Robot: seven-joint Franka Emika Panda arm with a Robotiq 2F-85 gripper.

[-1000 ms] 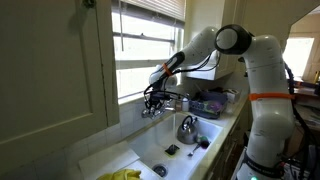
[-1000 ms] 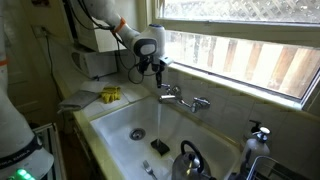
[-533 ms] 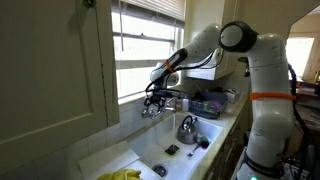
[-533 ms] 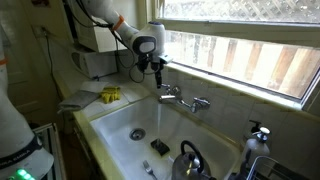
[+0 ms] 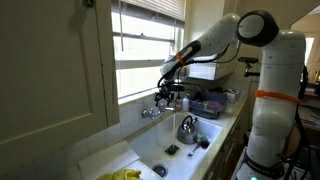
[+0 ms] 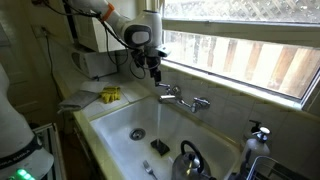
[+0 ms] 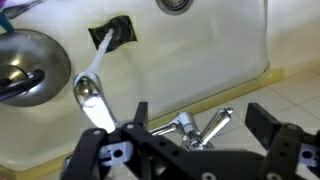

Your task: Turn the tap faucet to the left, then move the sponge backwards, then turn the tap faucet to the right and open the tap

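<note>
Yellow cloth heap (image 6: 110, 95) sits on the left ledge of the sink (image 6: 95, 122). Hand (image 6: 153, 70) hangs open above the back rim, jaws spread wide, gripping nothing. Tap faucet (image 6: 180, 97) stands at the back wall just right of and below the hand, apparently clear of it; the wrist view frames it between the jaws. Sponge (image 6: 160, 147) lies on the basin floor toward the middle, with the kettle (image 6: 190, 160) beside it. Judgement: a short descent reaches the faucet.
</note>
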